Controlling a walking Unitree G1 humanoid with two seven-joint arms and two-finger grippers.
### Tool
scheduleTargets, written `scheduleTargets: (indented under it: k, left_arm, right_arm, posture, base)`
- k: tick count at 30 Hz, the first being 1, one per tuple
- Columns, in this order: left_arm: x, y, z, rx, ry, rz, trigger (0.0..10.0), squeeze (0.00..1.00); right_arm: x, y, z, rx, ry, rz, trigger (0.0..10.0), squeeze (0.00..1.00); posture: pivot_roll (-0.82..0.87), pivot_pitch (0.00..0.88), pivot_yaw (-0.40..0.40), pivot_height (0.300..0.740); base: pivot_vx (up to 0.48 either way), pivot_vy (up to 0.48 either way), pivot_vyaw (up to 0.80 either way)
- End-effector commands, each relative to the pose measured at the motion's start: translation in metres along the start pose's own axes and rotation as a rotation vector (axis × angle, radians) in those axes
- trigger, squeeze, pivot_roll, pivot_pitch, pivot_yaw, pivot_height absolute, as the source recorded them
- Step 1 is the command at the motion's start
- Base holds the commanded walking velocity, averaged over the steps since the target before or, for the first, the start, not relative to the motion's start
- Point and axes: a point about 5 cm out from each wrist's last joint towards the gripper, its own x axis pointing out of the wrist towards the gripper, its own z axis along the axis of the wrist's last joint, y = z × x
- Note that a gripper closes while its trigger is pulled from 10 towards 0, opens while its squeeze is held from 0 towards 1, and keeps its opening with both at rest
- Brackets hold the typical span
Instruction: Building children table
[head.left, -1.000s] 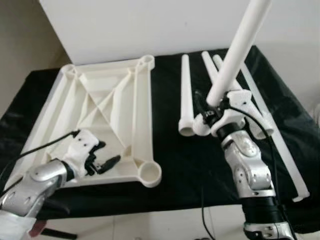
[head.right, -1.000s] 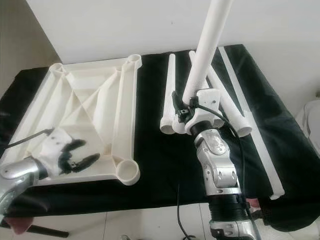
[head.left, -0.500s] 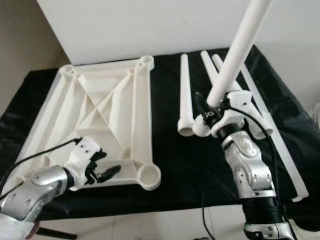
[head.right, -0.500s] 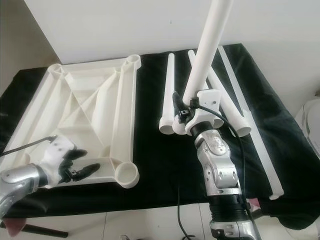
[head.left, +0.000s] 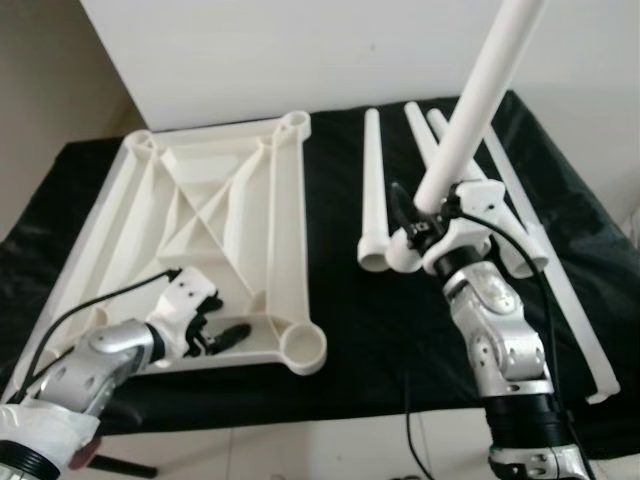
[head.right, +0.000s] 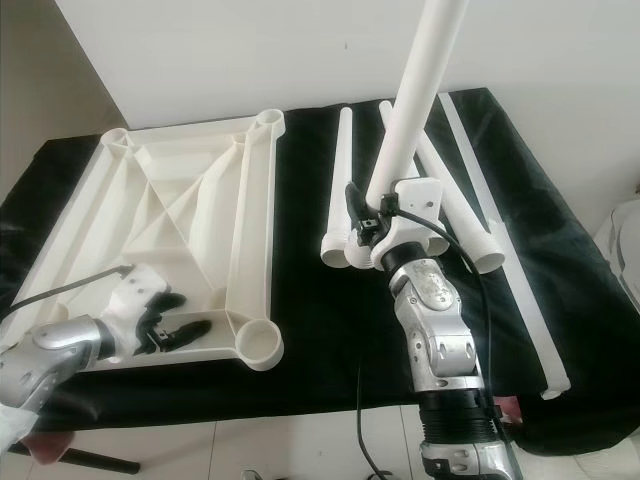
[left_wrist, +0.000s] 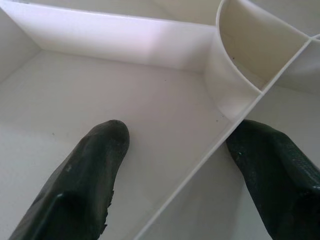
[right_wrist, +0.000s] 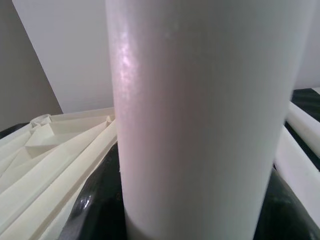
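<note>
Gripping a white plastic tube leg (head.left: 470, 120) upright, the right hand (head.left: 425, 232) is readying it for the corner socket (head.left: 302, 347); the left hand (head.left: 218, 328), fingers spread astride a rib, is steadying the inverted white ribbed tabletop (head.left: 210, 215) near the black-draped surface's (head.left: 400, 330) front edge.

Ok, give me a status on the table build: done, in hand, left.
Done: the tabletop lies underside up on the black cloth, no legs fitted. In hand: the right gripper holds one leg upright, and the left gripper straddles a rib beside the near corner socket. Left: seating that leg, plus the three legs lying on the cloth.
</note>
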Motion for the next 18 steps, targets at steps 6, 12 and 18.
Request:
scheduleTargets:
  k: [6, 12, 18]
  left_arm:
    - [0.006, 0.001, -0.011, 0.033, 0.061, -0.041, 0.0, 0.00]
    - [0.008, 0.000, -0.004, 0.012, -0.003, -0.056, 0.6, 0.00]
    - [0.006, -0.001, -0.007, -0.014, -0.031, -0.082, 0.0, 0.00]
  right_arm:
    - [-0.001, 0.002, 0.002, 0.004, -0.010, 0.000, 10.0, 0.00]
    - [-0.001, 0.004, 0.000, 0.013, -0.007, 0.002, 10.0, 0.00]
    - [-0.002, 0.005, 0.000, 0.014, -0.004, 0.013, 10.0, 0.00]
  posture:
    - [-0.06, 0.174, 0.128, 0.740]
    - [-0.06, 0.164, 0.128, 0.740]
    - [-0.06, 0.158, 0.119, 0.740]
  base:
    - [0.000, 0.000, 0.00]
    - [0.000, 0.000, 0.00]
    - [0.000, 0.000, 0.00]
